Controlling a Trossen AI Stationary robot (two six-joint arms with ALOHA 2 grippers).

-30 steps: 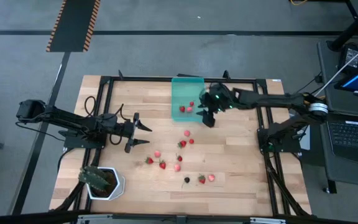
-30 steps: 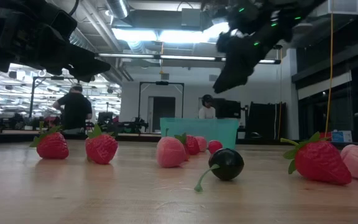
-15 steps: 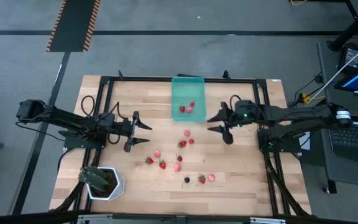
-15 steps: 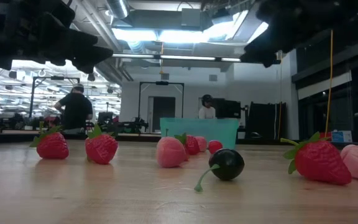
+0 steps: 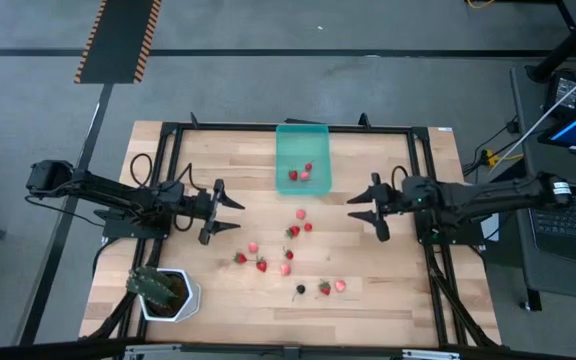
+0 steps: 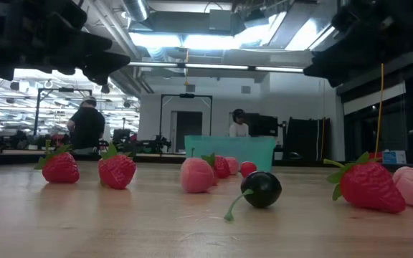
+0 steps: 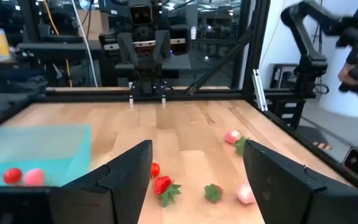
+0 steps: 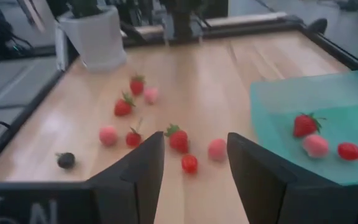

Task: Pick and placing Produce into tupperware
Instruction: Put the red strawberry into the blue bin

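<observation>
I see my right arm held high above the wooden bench (image 5: 388, 270), its right end effector (image 5: 370, 207) pointing inward with both fingers spread and nothing between them. The rectangular translucent teal-green plastic tupperware (image 5: 301, 150) sits ahead of it and off to one side, well apart, with three small red and pink fruits in the tupperware (image 5: 301, 174). The scattered red and pinkish strawberry-like produce (image 5: 286, 255) lies ahead of that end effector toward the bench's middle.

My left arm reaches in from the opposite side; its left end effector (image 5: 226, 212) is spread wide and empty, facing the same loose fruits.

The right wrist view shows the three fruits inside the container plainly and a white round pot with a green plant (image 8: 94, 30) far beyond. The low view alone shows the small dark berry with a green stem (image 6: 259, 189) up close, and people in the room behind the bench.
</observation>
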